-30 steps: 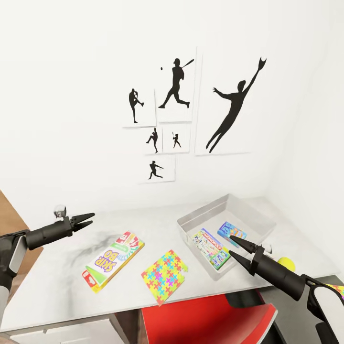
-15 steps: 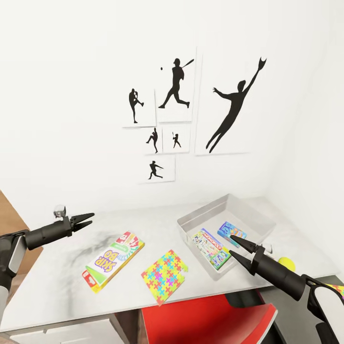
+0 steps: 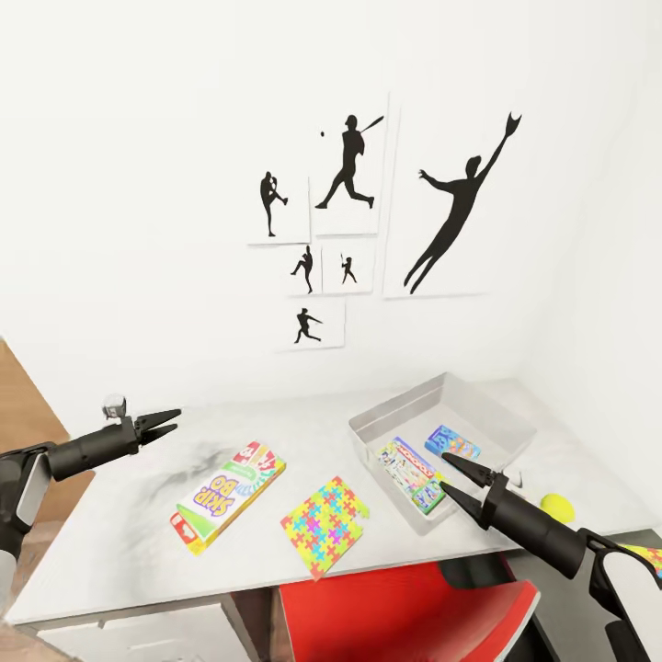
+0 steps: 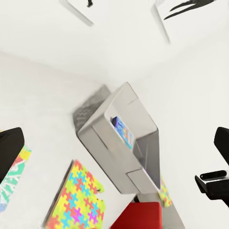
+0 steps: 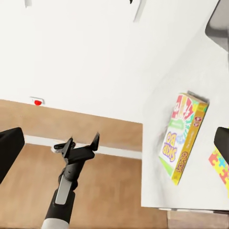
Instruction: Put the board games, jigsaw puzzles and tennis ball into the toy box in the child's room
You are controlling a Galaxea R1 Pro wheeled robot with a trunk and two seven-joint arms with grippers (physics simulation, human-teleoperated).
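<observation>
My head camera has panned: posters, table and toy box all sit shifted in view together. Against my grippers, the Skip-Bo box and puzzle now lie slightly further right. No object moved on the table.

- A white wall rises behind the desk and meets a second white wall at a corner on the right.
- Six black baseball silhouette posters hang in a cluster on the back wall.
- Wood plank flooring shows at the left.
- A red chair sits tucked under the desk's front edge.
- Lighting is bright and even.
</observation>
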